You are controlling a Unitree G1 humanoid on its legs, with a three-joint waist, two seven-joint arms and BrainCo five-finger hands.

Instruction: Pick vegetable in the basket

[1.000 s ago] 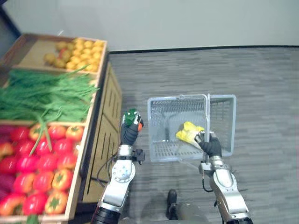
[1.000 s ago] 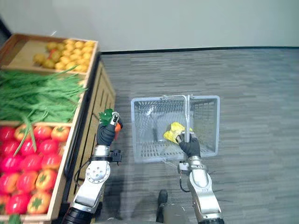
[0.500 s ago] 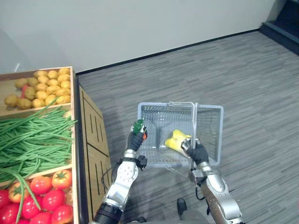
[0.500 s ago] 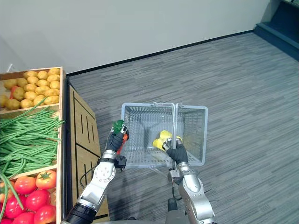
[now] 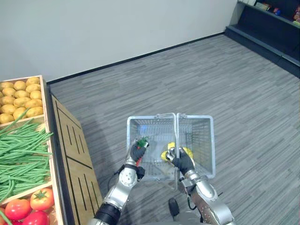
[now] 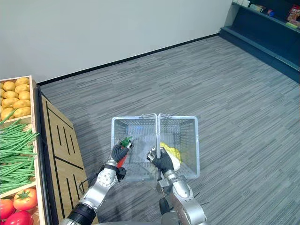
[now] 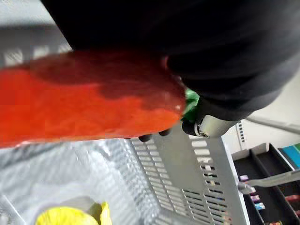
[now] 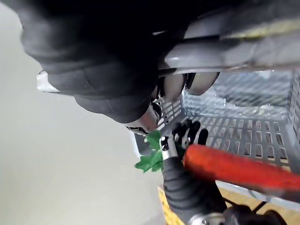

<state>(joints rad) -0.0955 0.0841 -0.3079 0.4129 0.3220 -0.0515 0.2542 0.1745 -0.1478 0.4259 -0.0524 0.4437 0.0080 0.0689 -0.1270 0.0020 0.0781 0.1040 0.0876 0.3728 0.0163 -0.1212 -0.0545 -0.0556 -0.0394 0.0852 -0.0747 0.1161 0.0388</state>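
Note:
A grey plastic basket (image 5: pixel 212 140) hangs low over the carpet, with my right hand (image 5: pixel 182 161) shut on its metal handle (image 5: pixel 176 131). A yellow vegetable (image 5: pixel 186 151) lies inside it. My left hand (image 6: pixel 117 151) is over the basket's left half with an orange-red carrot (image 8: pixel 229 169). The carrot's green leafy top (image 8: pixel 149 159) pokes past the hand. The carrot lies across the palm, and the fingers (image 8: pixel 187 132) stretch out past it rather than curling round it.
A wooden produce stand (image 5: pixel 70 154) stands on the left with potatoes (image 5: pixel 18 98), green beans (image 5: pixel 21 150) and tomatoes (image 5: pixel 28 206). Grey carpet spreads ahead and to the right. A dark shelf (image 5: pixel 267 28) runs along the far right wall.
The view has swung right, away from the stand. My left hand has carried the carrot from beside the basket to over it, and its fingers have loosened. The right hand keeps the handle.

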